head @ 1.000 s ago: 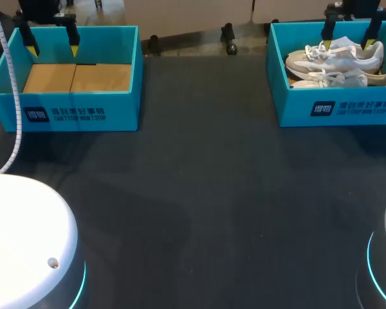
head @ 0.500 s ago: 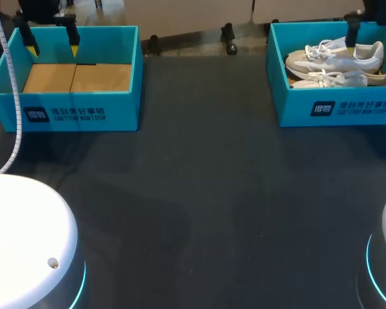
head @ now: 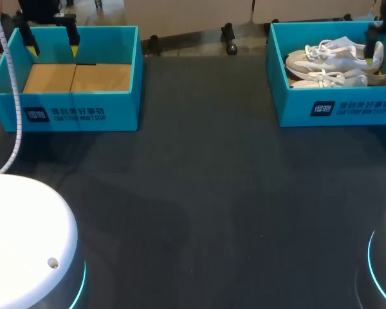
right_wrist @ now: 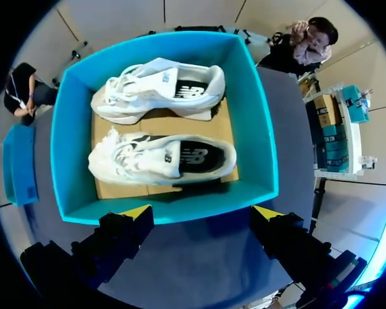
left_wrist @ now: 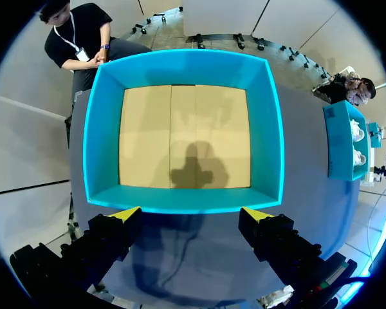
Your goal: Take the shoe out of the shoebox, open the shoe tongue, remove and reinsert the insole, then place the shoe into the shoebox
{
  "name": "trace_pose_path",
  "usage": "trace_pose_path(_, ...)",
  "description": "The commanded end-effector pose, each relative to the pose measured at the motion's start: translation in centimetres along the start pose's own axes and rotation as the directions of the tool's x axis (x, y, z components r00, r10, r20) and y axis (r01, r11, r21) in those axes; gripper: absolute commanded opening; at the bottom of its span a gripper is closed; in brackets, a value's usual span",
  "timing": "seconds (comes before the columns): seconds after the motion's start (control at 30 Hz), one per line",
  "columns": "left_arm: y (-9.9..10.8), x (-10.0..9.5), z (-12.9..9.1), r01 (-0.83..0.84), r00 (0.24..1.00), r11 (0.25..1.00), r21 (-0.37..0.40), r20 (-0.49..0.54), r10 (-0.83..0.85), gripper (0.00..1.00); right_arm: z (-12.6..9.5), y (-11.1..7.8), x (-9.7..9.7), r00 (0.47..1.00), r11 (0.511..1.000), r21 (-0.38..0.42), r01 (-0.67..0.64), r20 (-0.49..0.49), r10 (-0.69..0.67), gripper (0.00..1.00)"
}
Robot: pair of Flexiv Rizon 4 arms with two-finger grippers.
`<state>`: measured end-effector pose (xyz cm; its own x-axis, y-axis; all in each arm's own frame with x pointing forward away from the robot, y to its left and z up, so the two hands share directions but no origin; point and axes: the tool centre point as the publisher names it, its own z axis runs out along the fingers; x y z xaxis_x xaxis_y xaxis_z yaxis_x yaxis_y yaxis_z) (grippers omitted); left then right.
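The left blue box (head: 125, 96) is showing a dark square sign (head: 36, 114) and dark writing (head: 79, 114) on its near wall. The right blue box (head: 289, 106) is showing a matching sign (head: 321, 108) and writing (head: 363, 106) there too. The far shoe (right_wrist: 141, 90) and near shoe (right_wrist: 135, 161) are each showing a white mark (right_wrist: 196, 156) inside.

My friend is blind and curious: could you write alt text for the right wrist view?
A teal shoebox holds a white shoe beside a second shoe on its cardboard floor. The gripper, its two yellow-tipped fingers open and empty, is just short of the box.
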<state>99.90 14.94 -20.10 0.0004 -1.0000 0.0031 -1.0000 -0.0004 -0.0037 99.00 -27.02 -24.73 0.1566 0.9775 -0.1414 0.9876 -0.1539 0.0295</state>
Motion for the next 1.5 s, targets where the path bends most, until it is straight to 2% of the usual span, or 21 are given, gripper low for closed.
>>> trace_pose_path(0.03,0.0,0.0,0.0,0.0,1.0,1.0,-0.001,0.001,0.0,1.0,1.4,1.2,-0.4,1.0,1.0,-0.01,-0.015,-0.004,0.015,1.0)
trace_pose_path(0.37,0.0,0.0,0.0,0.0,1.0,1.0,-0.001,0.001,0.0,1.0,4.0,3.2,-1.7,1.0,1.0,-0.029,-0.007,0.007,0.007,0.98)
trace_pose_path(0.47,0.0,0.0,0.0,0.0,1.0,1.0,-0.001,0.001,0.0,1.0,4.7,3.6,-2.1,1.0,0.999,-0.032,-0.008,0.008,0.008,0.91)
trace_pose_path(0.5,0.0,0.0,0.0,0.0,1.0,1.0,-0.001,0.001,0.0,1.0,4.9,3.6,-2.2,1.0,0.999,-0.033,-0.009,0.009,0.01,0.84)
trace_pose_path(0.6,0.0,0.0,0.0,0.0,1.0,1.0,-0.001,0.001,0.0,1.0,5.5,3.8,-2.5,1.0,0.999,-0.037,-0.014,0.011,0.014,0.72)
trace_pose_path(0.63,0.0,0.0,0.0,0.0,1.0,1.0,-0.001,0.001,0.0,1.0,5.7,3.8,-2.6,1.0,0.999,-0.038,-0.015,0.01,0.015,0.71)
trace_pose_path(0.83,0.0,0.0,0.0,0.0,1.0,1.0,-0.001,0.001,0.0,1.0,7.1,4.1,-3.2,1.0,0.999,-0.037,-0.013,0.023,0.014,0.5)
trace_pose_path(1.5,0.0,0.0,0.0,0.0,1.0,1.0,-0.001,0.001,0.0,1.0,10.2,4.8,-3.9,0.999,0.999,-0.048,-0.021,0.048,0.023,0.47)
